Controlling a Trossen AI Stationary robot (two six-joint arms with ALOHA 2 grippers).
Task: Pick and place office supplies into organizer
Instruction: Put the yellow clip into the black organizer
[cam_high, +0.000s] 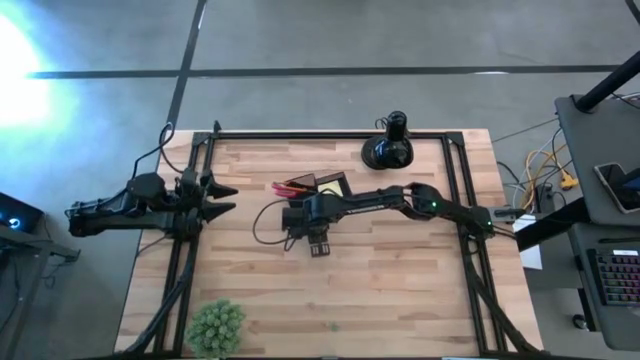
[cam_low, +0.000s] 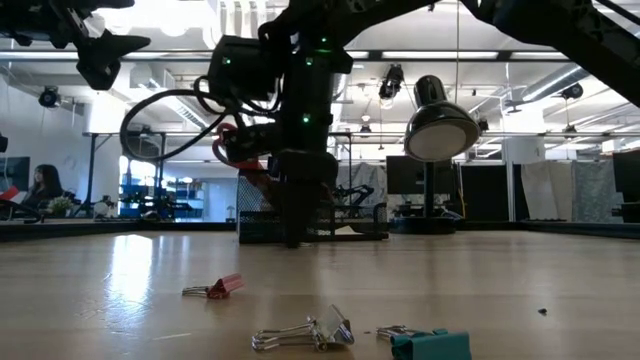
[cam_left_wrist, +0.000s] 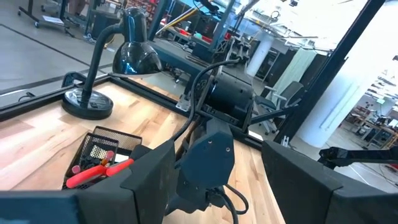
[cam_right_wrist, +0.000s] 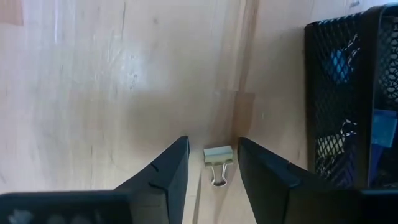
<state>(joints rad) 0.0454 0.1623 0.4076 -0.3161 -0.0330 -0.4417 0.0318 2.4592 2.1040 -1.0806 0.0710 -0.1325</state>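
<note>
Steel binder clip (cam_right_wrist: 217, 161), light, stiff and small, is lying on the bench (cam_right_wrist: 93, 93) low in the right wrist frame, between the right tool's (cam_right_wrist: 213, 163) spread fingers; pinching its folded body looks safest. Mesh organizer (cam_right_wrist: 348, 93), at right, is holding dark bits. Left tool (cam_high: 222, 198) is waiting open, left of centre.

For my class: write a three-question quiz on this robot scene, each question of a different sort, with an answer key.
1. True or false: the right gripper is open over a pale binder clip.
2. The red-handled scissors are: A) in the mesh organizer; B) beside the plant ball; C) in the left gripper.
3. Fill in: the left gripper waits at the table's ____ edge in the high view.

Key: 1 true; 2 A; 3 left.
</note>
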